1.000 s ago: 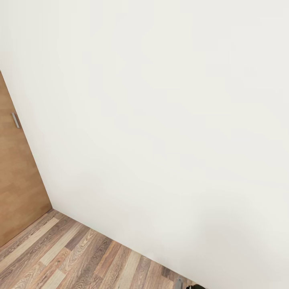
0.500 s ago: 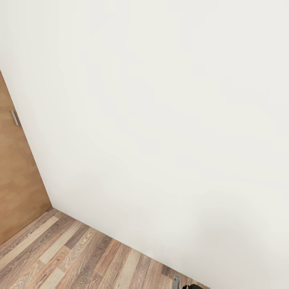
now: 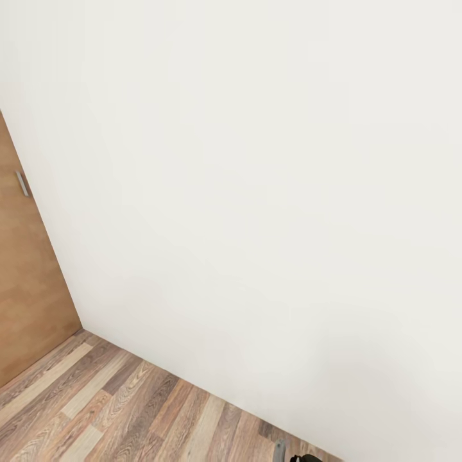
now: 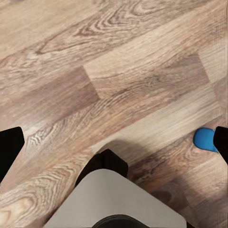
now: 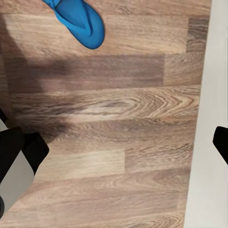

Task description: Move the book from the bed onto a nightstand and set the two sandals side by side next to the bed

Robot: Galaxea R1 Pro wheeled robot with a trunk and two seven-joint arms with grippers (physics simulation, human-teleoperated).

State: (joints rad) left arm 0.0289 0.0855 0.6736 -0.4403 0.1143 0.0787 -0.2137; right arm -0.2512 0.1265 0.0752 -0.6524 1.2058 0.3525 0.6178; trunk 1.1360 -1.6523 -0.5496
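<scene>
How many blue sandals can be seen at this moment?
1 for certain: a sandal lies on the wood floor in the right wrist view. A blue sliver at the left wrist view's edge may be that sandal or the second; I cannot tell which.

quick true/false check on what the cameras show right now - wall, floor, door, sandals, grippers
1. The head view faces a white wall meeting a wood-plank floor. True.
2. A blue sandal lies on the floor in the right wrist view. True.
3. The right gripper is clamped on that sandal. False: its fingers are spread wide with bare floor between them, the sandal lying apart from them.
4. The door at the head view's left is dark green. False: it is light brown wood with a small metal handle.
5. The left gripper holds nothing. True.
</scene>
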